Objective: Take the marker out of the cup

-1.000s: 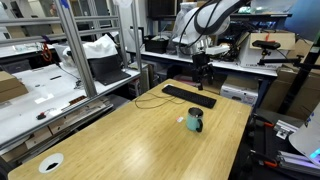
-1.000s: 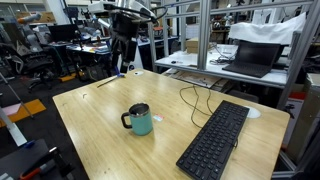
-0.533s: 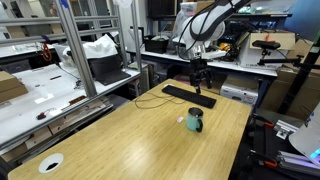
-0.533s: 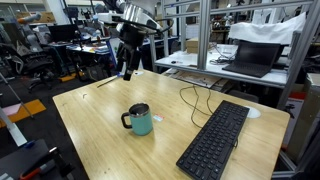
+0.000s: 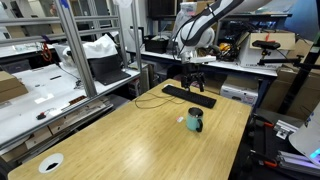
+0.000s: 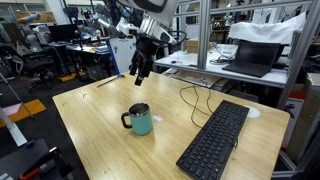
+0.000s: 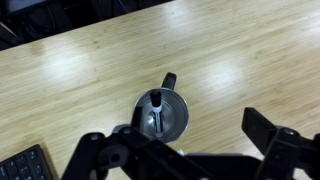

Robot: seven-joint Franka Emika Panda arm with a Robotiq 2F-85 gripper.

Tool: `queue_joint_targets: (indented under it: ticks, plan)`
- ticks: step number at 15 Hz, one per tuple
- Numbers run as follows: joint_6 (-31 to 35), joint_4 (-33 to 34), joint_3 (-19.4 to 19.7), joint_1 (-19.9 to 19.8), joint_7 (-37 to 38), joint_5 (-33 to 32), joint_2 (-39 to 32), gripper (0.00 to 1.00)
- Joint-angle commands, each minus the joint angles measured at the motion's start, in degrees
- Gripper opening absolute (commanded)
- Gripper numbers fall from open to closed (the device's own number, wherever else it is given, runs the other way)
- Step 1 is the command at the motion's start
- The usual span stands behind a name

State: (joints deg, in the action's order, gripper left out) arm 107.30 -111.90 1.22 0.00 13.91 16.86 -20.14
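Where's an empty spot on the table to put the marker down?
The biggest bare wood on the table lies between the cup and the white disc at the corner. It is crowded on the cup's other side, where the keyboard and a cable lie.

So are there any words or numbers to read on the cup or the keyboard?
No text can be read anywhere.
The cup: plain teal, no print shows.
The keyboard: key letters too small and blurred.
The marker: no label readable.
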Motion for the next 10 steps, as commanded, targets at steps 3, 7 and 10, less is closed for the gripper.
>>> queue_joint_targets:
  ticks: [3,7,10]
  plan:
    - [-6.57,6.59,0.76,-0.64,4.92,0.27,-5.72,1.00]
    - [-10.90,9.24,0.78,-1.29,1.18,-0.62,-8.43,1.00]
    - [-12.24,10.83,0.63,-1.47,-2.44,-1.67,-10.15,1.00]
